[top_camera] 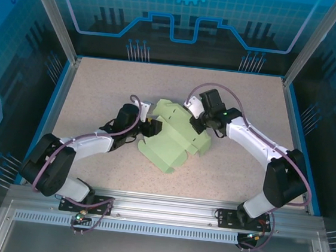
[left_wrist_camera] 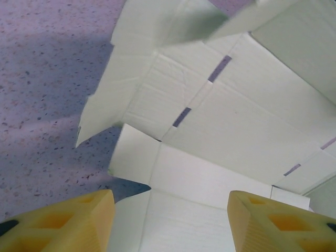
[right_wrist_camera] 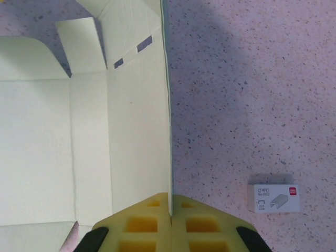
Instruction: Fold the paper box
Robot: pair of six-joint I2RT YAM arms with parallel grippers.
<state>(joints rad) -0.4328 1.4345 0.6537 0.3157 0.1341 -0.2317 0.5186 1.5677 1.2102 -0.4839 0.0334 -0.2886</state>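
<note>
- The paper box (top_camera: 175, 140) is an unfolded pale green card sheet lying around the middle of the table (top_camera: 100, 89), between the two arms.
- In the top view the sheet sits askew, with none of its edges square to the table's edges. Its longer run goes roughly from the far edge toward the near edge, and one corner points at the near edge.
- Some flaps are raised off the table at the far end of the sheet, while the near part lies flatter.
- The left end effector (top_camera: 150, 127) is at the sheet's left side. In the left wrist view it (left_wrist_camera: 170, 210) is wide open, with its yellow fingers (left_wrist_camera: 79, 220) well apart above the card (left_wrist_camera: 220, 157) and nothing gripped. I cannot tell whether they touch the card.
- The same view shows creases and short slits (left_wrist_camera: 182, 116) cut through the card, with the speckled table visible through them.
- The right end effector (top_camera: 195, 124) is at the sheet's far right side. In the right wrist view it (right_wrist_camera: 170, 210) is closed, and its yellow fingers (right_wrist_camera: 142, 223) pinch the card's (right_wrist_camera: 89, 142) right-hand edge, which shows as a thin line running straight away from the fingers.
- No printing is visible on the card itself.
- A small white staple box (right_wrist_camera: 274, 198) lies flat on the table to the right of the pinched edge, apart from the card. It carries a red logo patch, a line drawing of a staple strip and small dark print too fine to read.
</note>
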